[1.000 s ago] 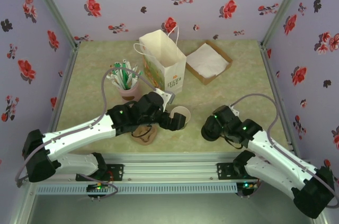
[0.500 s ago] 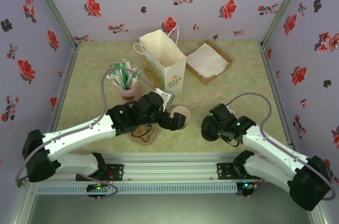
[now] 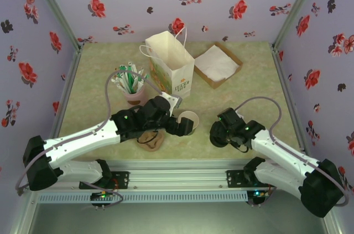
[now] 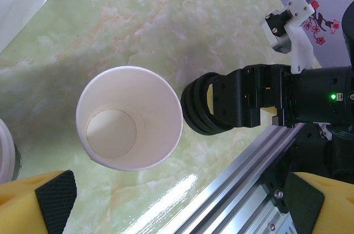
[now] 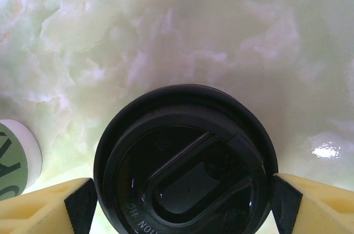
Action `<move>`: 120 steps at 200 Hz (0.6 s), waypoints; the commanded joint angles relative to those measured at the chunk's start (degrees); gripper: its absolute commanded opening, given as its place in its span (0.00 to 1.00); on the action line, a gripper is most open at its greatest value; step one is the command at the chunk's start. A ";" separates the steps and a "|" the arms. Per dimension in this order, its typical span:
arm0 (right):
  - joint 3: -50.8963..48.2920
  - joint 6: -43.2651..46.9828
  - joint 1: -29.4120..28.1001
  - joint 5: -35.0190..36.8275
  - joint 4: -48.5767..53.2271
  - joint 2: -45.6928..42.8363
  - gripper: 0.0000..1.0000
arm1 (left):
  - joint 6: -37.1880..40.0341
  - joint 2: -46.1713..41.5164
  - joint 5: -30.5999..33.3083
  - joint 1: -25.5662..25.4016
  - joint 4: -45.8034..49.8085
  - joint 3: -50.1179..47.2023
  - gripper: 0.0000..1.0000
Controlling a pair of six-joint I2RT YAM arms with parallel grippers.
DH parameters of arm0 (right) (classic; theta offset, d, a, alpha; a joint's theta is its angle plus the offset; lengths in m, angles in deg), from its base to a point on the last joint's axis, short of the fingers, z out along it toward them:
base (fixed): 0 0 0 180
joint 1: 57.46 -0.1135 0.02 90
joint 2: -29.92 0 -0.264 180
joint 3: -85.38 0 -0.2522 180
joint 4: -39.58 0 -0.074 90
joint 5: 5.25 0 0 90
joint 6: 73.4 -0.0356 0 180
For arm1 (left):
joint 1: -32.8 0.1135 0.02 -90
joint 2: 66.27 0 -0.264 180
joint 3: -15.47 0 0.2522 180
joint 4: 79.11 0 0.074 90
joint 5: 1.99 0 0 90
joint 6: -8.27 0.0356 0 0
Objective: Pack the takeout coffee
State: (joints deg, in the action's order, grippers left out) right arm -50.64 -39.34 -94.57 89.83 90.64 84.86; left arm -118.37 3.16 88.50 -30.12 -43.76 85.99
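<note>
narrow bare table (image 3: 203,128) between cup (image 4: 129,118) and lid (image 5: 185,167), paper bag (image 3: 171,65) close behind cup

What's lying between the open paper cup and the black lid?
Nothing. In the left wrist view, just a narrow strip of bare green table separates the paper cup from the black lid to its right.
</note>
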 commanded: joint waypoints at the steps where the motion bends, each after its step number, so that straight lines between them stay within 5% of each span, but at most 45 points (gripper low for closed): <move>1: -0.60 0.66 0.51 0.09 -0.21 0.28 0.82 | 1.49 -1.53 1.68 -0.54 0.58 -0.77 0.99; 120: -1.21 0.62 0.63 -0.16 -0.82 0.59 0.78 | 1.39 -2.06 2.01 -0.48 0.77 -0.97 0.99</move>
State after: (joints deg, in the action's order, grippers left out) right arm -50.96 -39.32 -94.46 89.44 90.16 85.23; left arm -118.37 2.37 89.11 -30.21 -43.59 85.42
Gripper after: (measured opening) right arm 0.781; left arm 0.992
